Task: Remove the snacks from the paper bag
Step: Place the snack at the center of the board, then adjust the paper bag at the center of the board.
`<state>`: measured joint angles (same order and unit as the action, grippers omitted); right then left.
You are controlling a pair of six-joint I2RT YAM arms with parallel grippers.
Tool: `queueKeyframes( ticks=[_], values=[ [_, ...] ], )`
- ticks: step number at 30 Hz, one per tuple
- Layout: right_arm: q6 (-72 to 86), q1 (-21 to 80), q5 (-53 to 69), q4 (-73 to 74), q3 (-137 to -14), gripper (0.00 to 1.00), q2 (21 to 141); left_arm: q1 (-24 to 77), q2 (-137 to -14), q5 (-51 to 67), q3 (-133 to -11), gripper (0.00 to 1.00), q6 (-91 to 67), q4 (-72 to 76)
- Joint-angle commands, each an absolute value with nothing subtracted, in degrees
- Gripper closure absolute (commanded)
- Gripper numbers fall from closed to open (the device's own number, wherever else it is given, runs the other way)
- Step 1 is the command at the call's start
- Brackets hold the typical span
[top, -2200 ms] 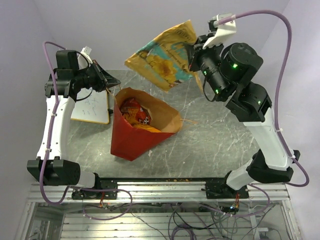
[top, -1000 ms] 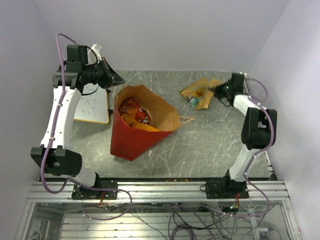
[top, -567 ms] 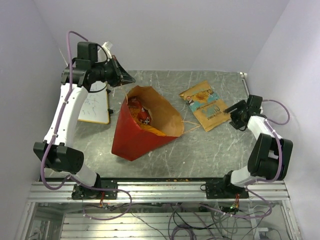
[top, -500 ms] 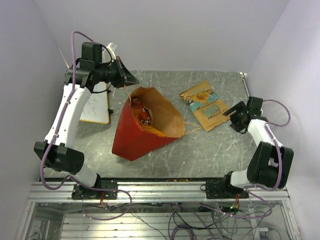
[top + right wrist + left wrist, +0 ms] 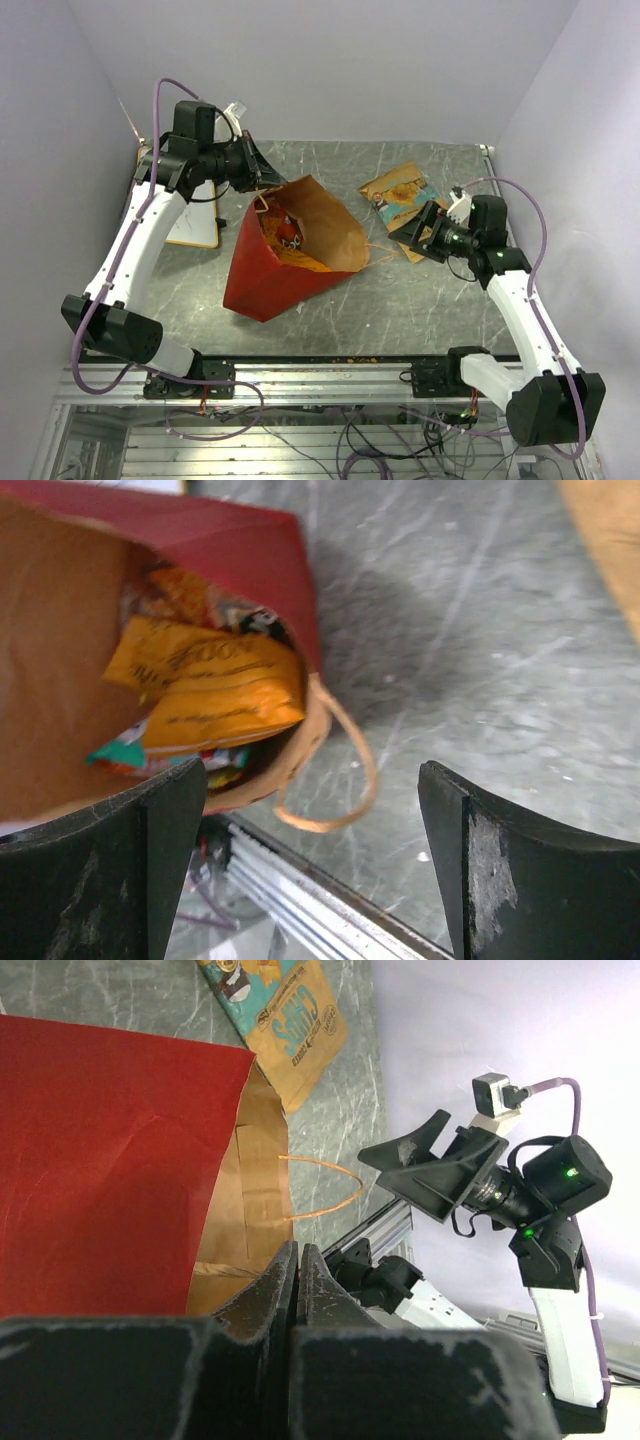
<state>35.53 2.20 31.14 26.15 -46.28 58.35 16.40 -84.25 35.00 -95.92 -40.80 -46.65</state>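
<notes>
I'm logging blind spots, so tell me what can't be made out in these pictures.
- Snacks deeper in the paper bag: hidden by its wall, top and right wrist views.
- Flat packet on the table: right gripper covers part, top view; cropped, left wrist view.
- Left gripper: rim or handle pinched? Its fingers hide that.

One paper bag [image 5: 275,270] stands on the tabletop [image 5: 420,300]. One snack packet [image 5: 400,195] lies outside it. Inside, at least three packets [image 5: 215,685] show; their full number cannot be told. One white board [image 5: 198,225] lies nearby.
</notes>
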Motion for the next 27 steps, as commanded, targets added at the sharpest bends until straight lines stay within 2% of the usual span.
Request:
queueKeyframes(
  ticks=[1, 4, 6, 11, 15, 18, 21, 24, 27],
  values=[
    [32.63, 5.68, 39.99, 27.28, -48.96, 0.13, 61.07, 17.20, -83.38, 36.05, -96.20, 0.93, -39.43, -46.76],
    [30.11, 8.04, 39.92, 28.62, -50.18, 0.13, 64.97, 17.38, -83.58, 36.56, -97.16, 0.93, -39.80, -46.81],
    [29.24, 9.12, 39.60, 29.65, -51.93, 0.17, 68.28, 17.49, -83.98, 36.74, -98.13, 0.93, -39.84, -47.27],
    [30.01, 11.57, 40.04, 31.72, -52.93, 0.45, 72.19, 17.57, -84.79, 37.35, -100.00, 0.93, -41.23, -46.08],
    [29.94, 14.77, 40.39, 33.32, -51.69, 0.77, 71.19, 17.67, -86.39, 37.29, -102.50, 0.93, -40.48, -47.42],
    [30.66, 19.26, 38.93, 34.15, -51.92, 0.89, 70.02, 17.74, -86.90, 37.59, -103.42, 0.93, -40.27, -47.72],
    [35.28, 25.78, 36.92, 30.46, -50.06, 0.96, 67.76, 18.04, -86.66, 37.92, -103.17, 0.93, -40.42, -47.08],
    [42.77, 36.48, 32.35, 21.92, -46.60, 0.97, 65.63, 18.50, -85.32, 38.64, -99.85, 0.93, -40.66, -46.70],
    [48.10, 48.40, 22.84, 15.04, -45.45, 0.97, 65.88, 18.54, -82.69, 39.99, -95.13, 0.93, -42.72, -45.12]
  ],
)
